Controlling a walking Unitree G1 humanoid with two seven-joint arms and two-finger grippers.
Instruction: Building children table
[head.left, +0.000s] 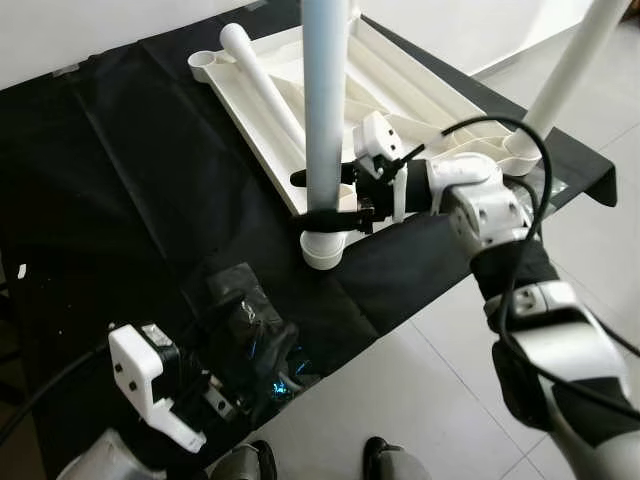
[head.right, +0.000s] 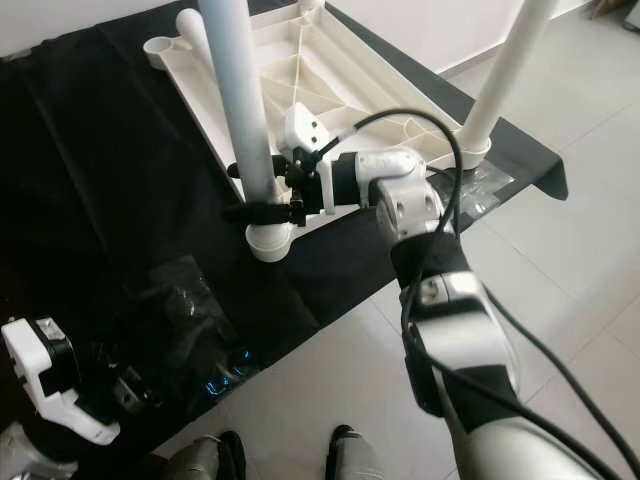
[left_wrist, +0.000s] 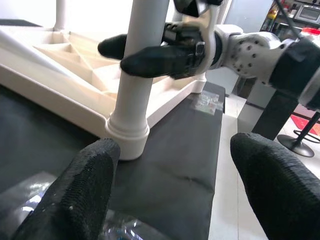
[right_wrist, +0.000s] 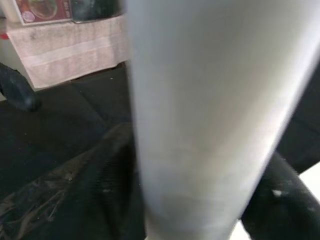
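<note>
- On the black cloth (head.left: 120, 200) spread over the table, the upturned white tabletop (head.left: 400, 80) lies ribbed side up, with one leg already standing at its far right corner (head.left: 575, 70) and another lying loose across it (head.left: 262, 85).
- The upright leg (head.left: 325, 110) stands in the socket (head.left: 325, 245) at the near corner; the right gripper (head.left: 335, 200) reaches in from the right, its two black fingers clamped around the tube just above the socket.
- From here the leg may be left half seated (the joint itself is hard to judge in these views); a sideways pull by the gripper could cock the tube in its socket or drag the whole tabletop across the cloth.
- The left gripper (left_wrist: 170, 185) hangs low and near, fingers spread apart and holding nothing, aimed at the socket over a crumpled plastic bag (head.left: 245, 330), so it gives no bracing against that slide.
</note>
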